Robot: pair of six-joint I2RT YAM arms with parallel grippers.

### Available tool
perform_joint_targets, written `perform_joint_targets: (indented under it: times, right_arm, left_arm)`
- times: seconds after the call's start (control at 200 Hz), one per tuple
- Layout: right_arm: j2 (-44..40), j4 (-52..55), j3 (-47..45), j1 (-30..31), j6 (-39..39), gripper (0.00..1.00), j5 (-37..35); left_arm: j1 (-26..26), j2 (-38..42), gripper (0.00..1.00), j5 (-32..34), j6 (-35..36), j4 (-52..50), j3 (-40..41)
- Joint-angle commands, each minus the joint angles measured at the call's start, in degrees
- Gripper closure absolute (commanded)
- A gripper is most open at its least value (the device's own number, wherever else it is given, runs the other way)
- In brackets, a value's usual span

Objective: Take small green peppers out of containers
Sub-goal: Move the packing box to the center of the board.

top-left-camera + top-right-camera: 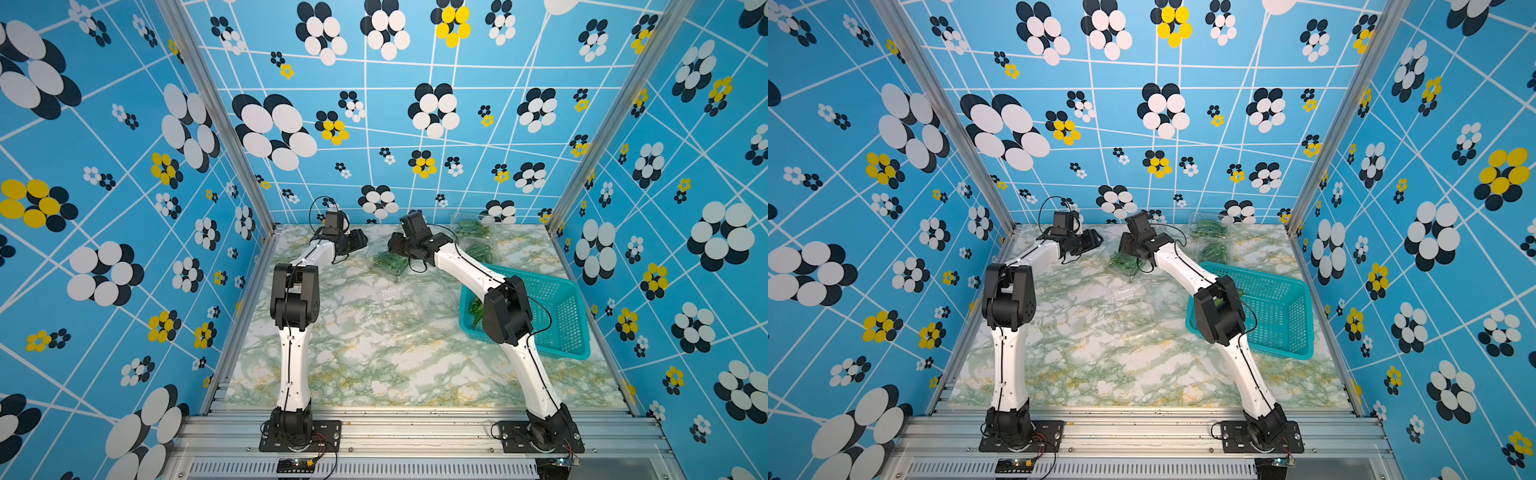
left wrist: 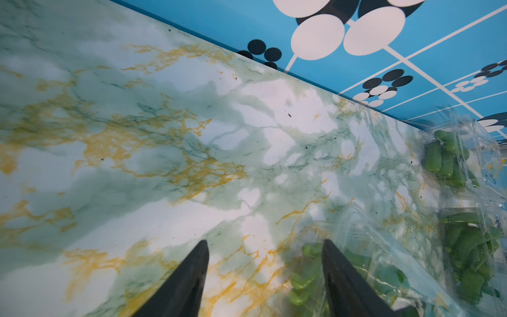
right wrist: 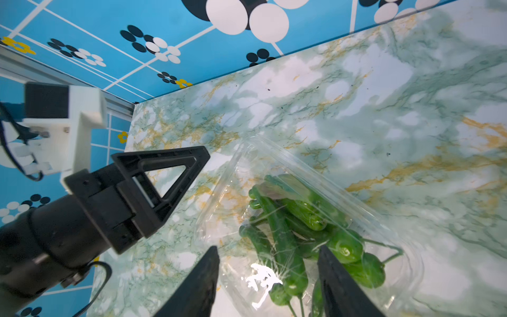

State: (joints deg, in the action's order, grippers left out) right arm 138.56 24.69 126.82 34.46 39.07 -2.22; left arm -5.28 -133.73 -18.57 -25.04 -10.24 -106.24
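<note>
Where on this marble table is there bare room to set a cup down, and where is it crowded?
Bare: the wide near half of the table, in front of the empty clear box and the basket. Crowded: the far right, where pepper boxes cluster behind the basket, with another at centre back.

Green-veined marble table [image 1: 374, 357], three clear containers [image 1: 390, 264] of peppers [image 3: 288, 247] toward the back, one empty container [image 1: 1129, 305], teal basket [image 1: 571, 332] on the right side

Left arm [image 1: 291, 365] and right arm [image 1: 530, 374] reach forward, wrists bent inward; left gripper [image 2: 264, 243] jaws apart; right gripper [image 3: 267, 248] jaws apart, facing it.
</note>
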Motion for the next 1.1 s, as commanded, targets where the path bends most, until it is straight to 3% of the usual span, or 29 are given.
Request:
perform_joint_targets:
  times: [0.0, 0.275, 0.49, 0.6, 0.839, 1.094]
  right_arm:
    - [0.3, 3.2, 1.0, 0.1, 0.6, 0.41, -2.4]
    - [-5.5, -1.3, -8.8, -0.6, -7.3, 0.40, -11.2]
    - [-4.4, -1.1, -9.3, -3.2, -6.6, 0.39, -6.7]
    - [-7.0, -6.2, -15.5, -3.3, -6.9, 0.39, -7.6]
    - [-14.5, -18.2, -26.9, -3.3, -12.6, 0.38, -6.7]
    - [-19.0, -20.8, -29.7, -3.9, -17.5, 0.37, -6.0]
  left_arm:
    - [0.2, 0.3, 0.33, -1.1, -0.9, 2.5, 1.4]
    - [-0.4, 1.3, 0.33, -2.7, -2.6, 5.7, 3.5]
    - [-1.4, 0.6, 0.33, -3.3, -3.3, 6.5, 3.9]
    - [-2.0, 0.2, 0.33, -3.6, -3.3, 6.9, 4.5]
    - [-2.5, 1.1, 0.33, -4.1, -4.2, 10.0, 7.3]
    - [-2.5, 1.4, 0.34, -4.3, -4.6, 10.2, 8.3]
